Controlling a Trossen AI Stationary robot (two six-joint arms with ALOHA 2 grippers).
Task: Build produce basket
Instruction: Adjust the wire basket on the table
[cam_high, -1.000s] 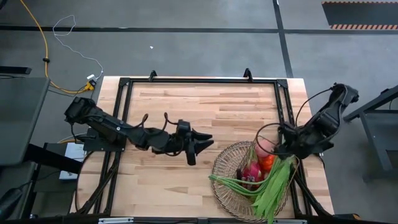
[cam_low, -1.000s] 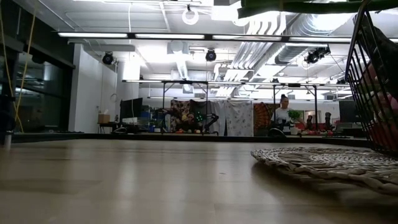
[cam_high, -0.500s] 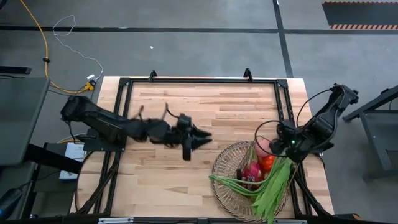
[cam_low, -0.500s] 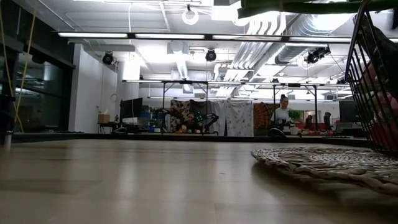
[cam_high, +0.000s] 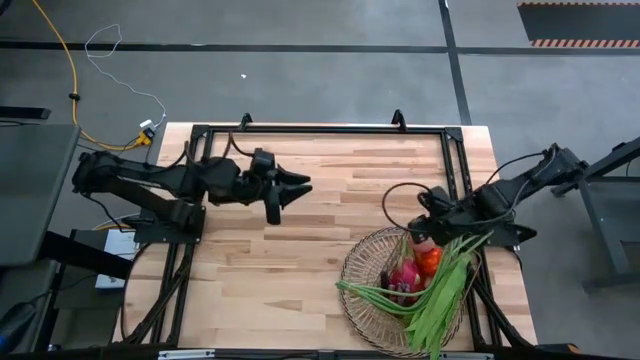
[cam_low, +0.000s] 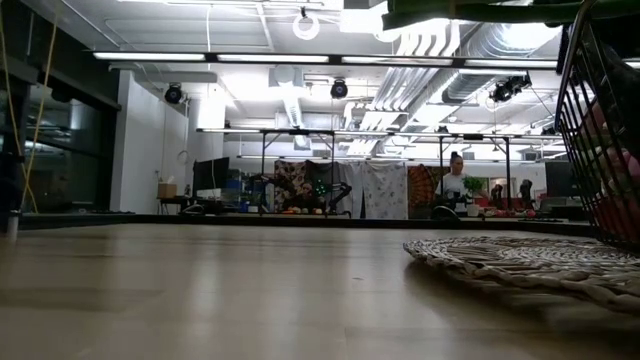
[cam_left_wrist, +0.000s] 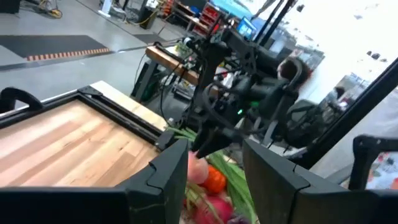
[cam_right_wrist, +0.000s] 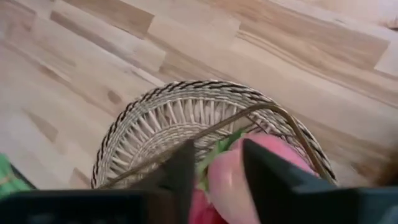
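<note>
The round tan basket sits at the table's near right; the right wrist view shows its woven rim and the low view its base. Inside lie a pink peach, an orange-red fruit, a pink dragon fruit and long green beans that stick out over the near rim. My right gripper hovers open over the basket's far side, one finger on each side of the peach below. My left gripper is open above the table's middle left.
A black frame rail runs along the table's far edge and both sides. Bare wood lies between the two grippers. A thin brown hoop arches over the basket. Beyond the table are a person and workbenches.
My left gripper has drawn back from the table's middle toward the far left, staying open. My right arm has dropped flatter, and its gripper has shifted toward the table's left and slightly toward the far edge over the basket. The basket and produce have stayed put.
</note>
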